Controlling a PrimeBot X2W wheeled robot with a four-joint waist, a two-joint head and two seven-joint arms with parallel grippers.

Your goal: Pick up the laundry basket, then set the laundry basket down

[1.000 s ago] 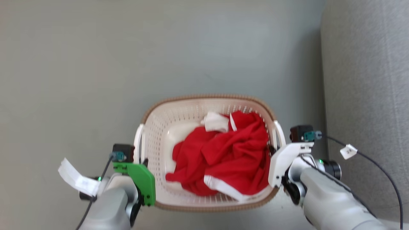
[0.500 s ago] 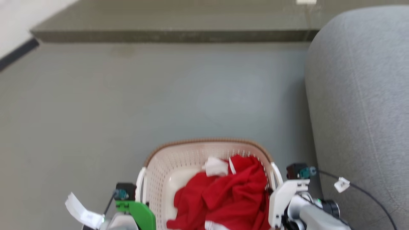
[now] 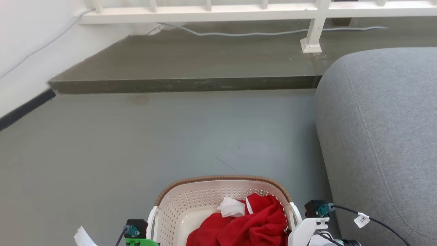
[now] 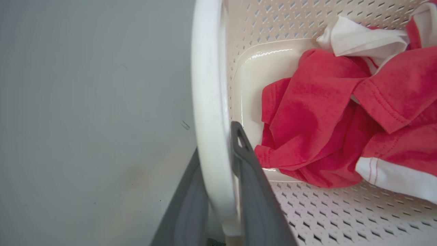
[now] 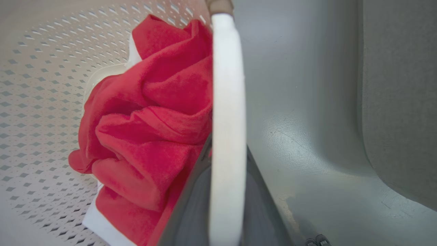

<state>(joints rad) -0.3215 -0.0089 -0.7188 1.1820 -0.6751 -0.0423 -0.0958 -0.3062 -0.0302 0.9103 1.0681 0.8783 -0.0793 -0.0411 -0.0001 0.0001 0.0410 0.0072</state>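
Head view, left to right: a white wall [image 3: 20, 51] borders wide bare floor [image 3: 136, 143], the laundry basket [image 3: 191, 205] is at bottom centre, left jaws clamped on its left handle [image 4: 208, 102] and right jaws clamped on its right handle [image 5: 227, 102], and a grey sofa [image 3: 382, 136] stands near the basket's right side.

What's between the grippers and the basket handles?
Nothing visible. The left gripper straddles the left handle, the right gripper the right handle; red clothes lie inside the basket.
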